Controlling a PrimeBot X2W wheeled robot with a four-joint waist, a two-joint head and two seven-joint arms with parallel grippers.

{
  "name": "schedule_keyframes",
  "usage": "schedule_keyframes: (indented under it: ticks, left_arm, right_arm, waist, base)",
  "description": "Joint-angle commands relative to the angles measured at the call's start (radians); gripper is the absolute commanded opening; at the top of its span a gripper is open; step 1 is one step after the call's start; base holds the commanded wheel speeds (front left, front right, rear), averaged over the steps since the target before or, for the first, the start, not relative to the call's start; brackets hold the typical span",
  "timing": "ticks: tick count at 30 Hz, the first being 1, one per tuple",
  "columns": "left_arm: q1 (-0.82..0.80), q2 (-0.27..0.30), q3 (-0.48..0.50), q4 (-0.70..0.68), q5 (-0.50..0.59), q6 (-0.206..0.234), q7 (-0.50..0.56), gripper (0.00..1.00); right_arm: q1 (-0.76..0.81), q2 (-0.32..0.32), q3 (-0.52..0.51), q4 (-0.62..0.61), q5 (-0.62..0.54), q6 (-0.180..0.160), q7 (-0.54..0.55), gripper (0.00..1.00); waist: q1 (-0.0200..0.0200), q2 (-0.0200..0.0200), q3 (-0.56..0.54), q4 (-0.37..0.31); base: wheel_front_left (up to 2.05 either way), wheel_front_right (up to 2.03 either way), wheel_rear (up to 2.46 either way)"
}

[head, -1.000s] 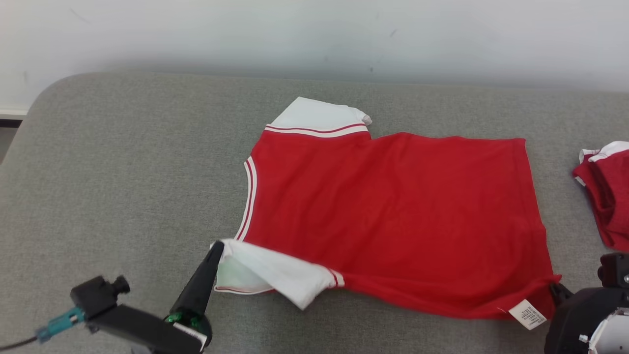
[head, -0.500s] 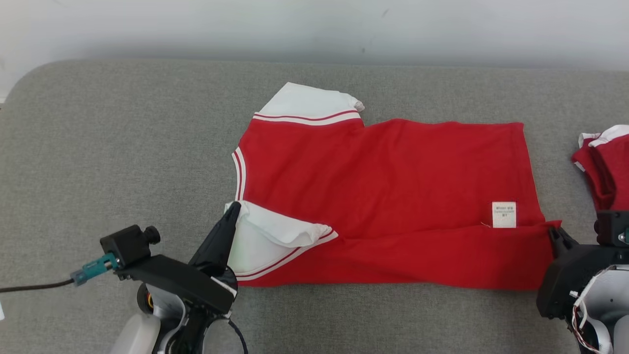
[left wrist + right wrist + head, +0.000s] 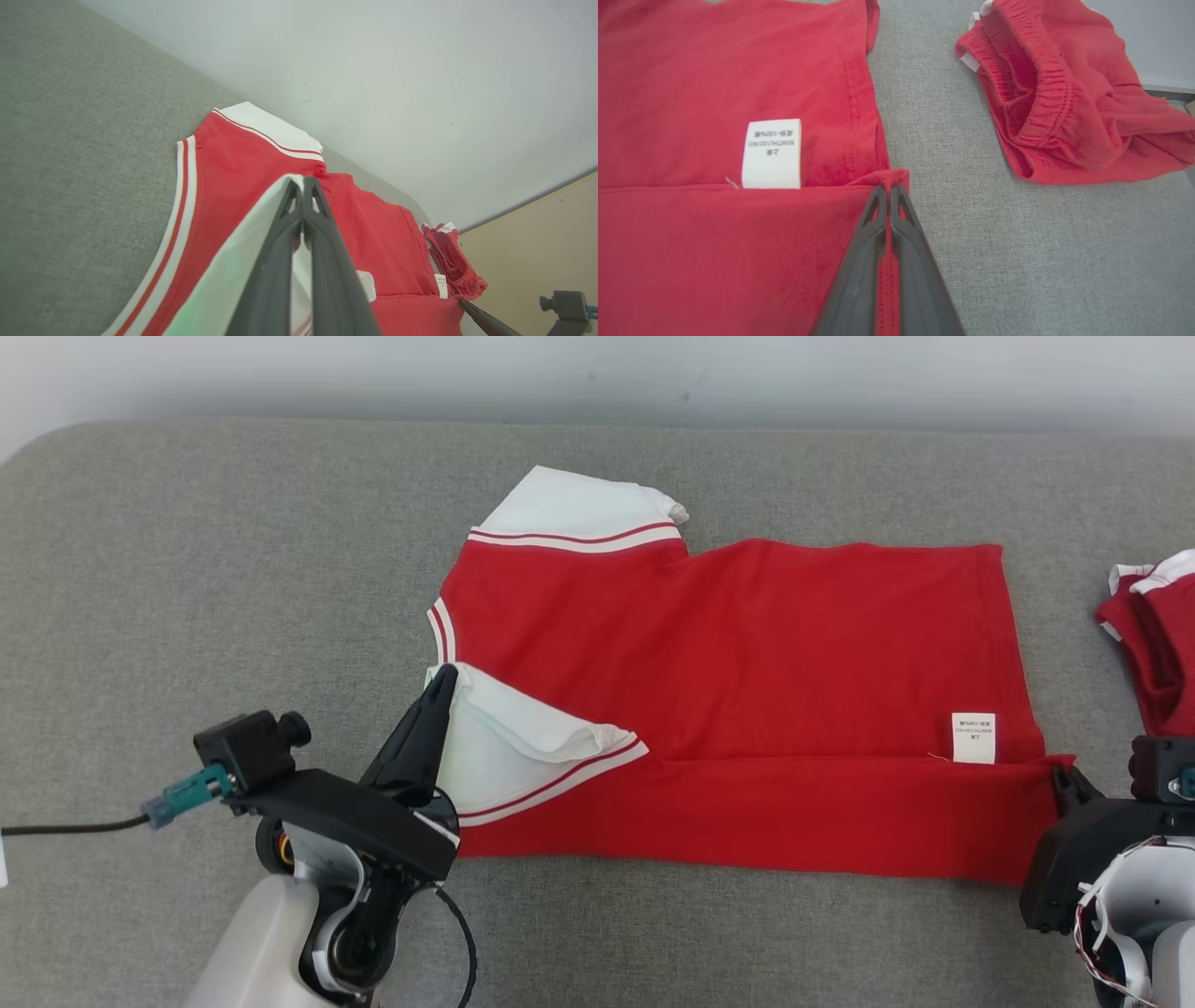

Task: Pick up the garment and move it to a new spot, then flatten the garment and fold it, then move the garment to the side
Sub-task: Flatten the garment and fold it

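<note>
The garment [image 3: 728,663], a red jersey with white sleeves and striped trim, lies spread on the grey surface, its near edge folded up over the body. My left gripper [image 3: 443,679] is shut on the near white sleeve [image 3: 509,747]; in the left wrist view its fingertips [image 3: 302,183] pinch that sleeve's edge. My right gripper [image 3: 888,189] is shut on the garment's near hem corner, seen in the head view at the lower right [image 3: 1060,767]. A small white label [image 3: 973,738] [image 3: 771,154] shows beside the fold line.
A second red garment with white trim [image 3: 1153,635] [image 3: 1069,93] lies bunched at the right edge of the grey padded surface [image 3: 233,569]. A pale wall [image 3: 597,373] runs along the back edge.
Both grippers have carried the garment's near edge away from me and over its body; the label flipped up onto the red cloth. The head view has also tilted downward.
</note>
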Motion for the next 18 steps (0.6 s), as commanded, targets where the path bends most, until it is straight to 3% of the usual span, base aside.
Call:
schedule_keyframes:
  ticks: [1, 18]
  left_arm:
    - [-0.020, 0.004, -0.003, 0.006, 0.010, -0.001, -0.007, 0.00]
    - [-0.135, 0.015, -0.050, 0.085, 0.065, 0.013, -0.027, 0.00]
  right_arm:
    - [-0.014, 0.002, -0.003, 0.005, -0.005, -0.002, -0.010, 0.00]
    - [-0.016, 0.024, -0.008, 0.027, -0.017, -0.002, 0.007, 0.00]
  waist:
    - [-0.0001, -0.0001, 0.006, -0.002]
    - [-0.0001, -0.0001, 0.033, -0.031]
  base:
    - [0.00, 0.00, 0.00]
    - [0.00, 0.00, 0.00]
